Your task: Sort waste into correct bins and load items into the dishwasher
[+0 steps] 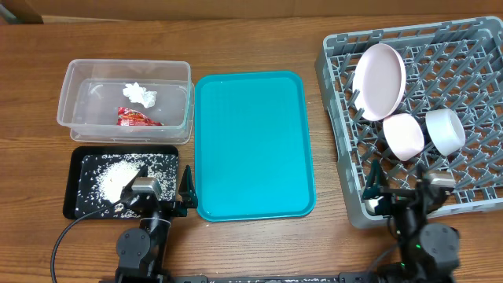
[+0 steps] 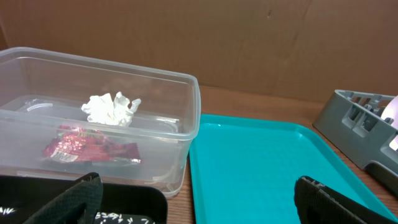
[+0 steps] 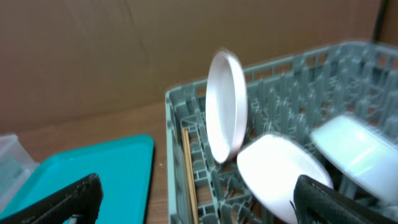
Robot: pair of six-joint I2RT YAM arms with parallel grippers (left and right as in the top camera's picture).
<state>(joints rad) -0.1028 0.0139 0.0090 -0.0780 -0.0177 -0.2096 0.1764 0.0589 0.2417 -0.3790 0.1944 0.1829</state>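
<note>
White plate (image 1: 380, 81) on edge in rack (image 1: 334, 134), right edge of surface (image 1: 259, 31): probably stiff, slick, breakable; best taken by rim. Wide and empty: left hand (image 2: 197, 183), right hand (image 3: 198, 183).

Teal tray (image 1: 254, 145) on wooden table (image 1: 259, 39)

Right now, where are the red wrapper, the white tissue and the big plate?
red wrapper (image 2: 87, 148): left wrist view, middle of the crumpled foil.
white tissue (image 2: 111, 109): left wrist view, centre of the wad.
big plate (image 1: 379, 81): overhead view, middle of its round face.
</note>
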